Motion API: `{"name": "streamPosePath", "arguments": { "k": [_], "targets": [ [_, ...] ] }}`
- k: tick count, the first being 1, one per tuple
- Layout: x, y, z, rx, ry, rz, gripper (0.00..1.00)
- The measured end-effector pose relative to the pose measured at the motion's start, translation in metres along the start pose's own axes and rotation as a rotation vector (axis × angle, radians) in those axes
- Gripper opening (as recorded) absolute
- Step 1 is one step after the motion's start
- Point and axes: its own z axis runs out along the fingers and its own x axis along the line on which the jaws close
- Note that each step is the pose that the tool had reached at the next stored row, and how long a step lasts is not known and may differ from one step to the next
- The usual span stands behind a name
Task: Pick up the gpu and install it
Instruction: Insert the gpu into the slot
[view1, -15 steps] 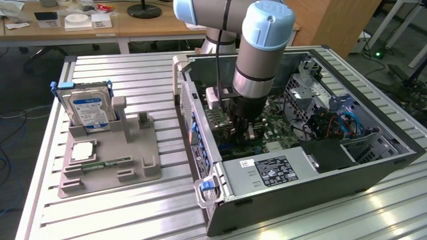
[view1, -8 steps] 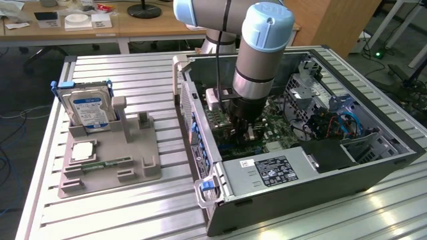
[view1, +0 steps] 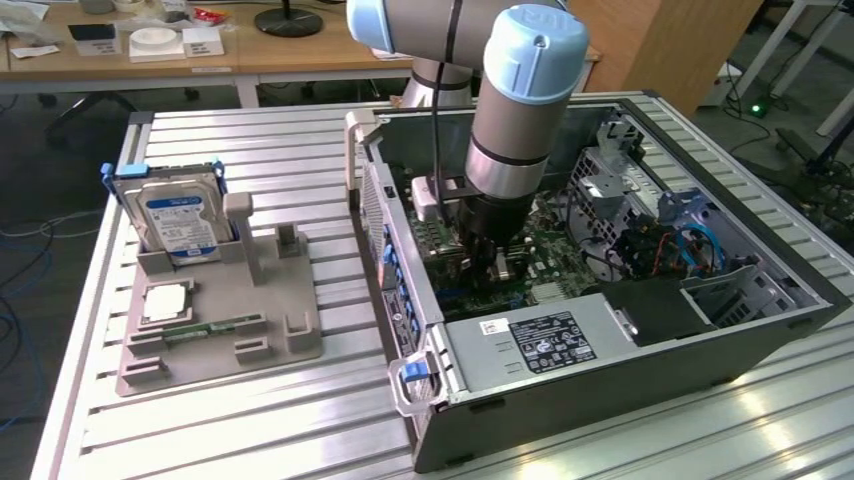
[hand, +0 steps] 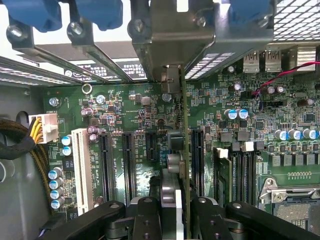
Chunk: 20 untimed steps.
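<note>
standing edge-on between the gripper (hand: 172, 210) fingers, the gpu (hand: 183, 150) is pinched tight. it hangs just over the motherboard (hand: 125, 105) slots inside the computer case (view1: 747, 330).

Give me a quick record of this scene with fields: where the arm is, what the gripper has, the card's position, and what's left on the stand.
arm: reaching down into the open computer case
gripper: shut on the gpu
gpu: held upright on edge over the motherboard, among the expansion slots; whether it is seated cannot be told
stand: on the exterior view's left, holds the hard drive upright and the memory stick standing on its long edge
</note>
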Motion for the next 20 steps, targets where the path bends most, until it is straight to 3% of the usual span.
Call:
{"name": "streamPosePath", "arguments": {
  "k": [20],
  "targets": [
    [0.0002, 0.0004, 0.0063, -0.0002, 0.0003, 0.000, 0.29]
  ]
}}
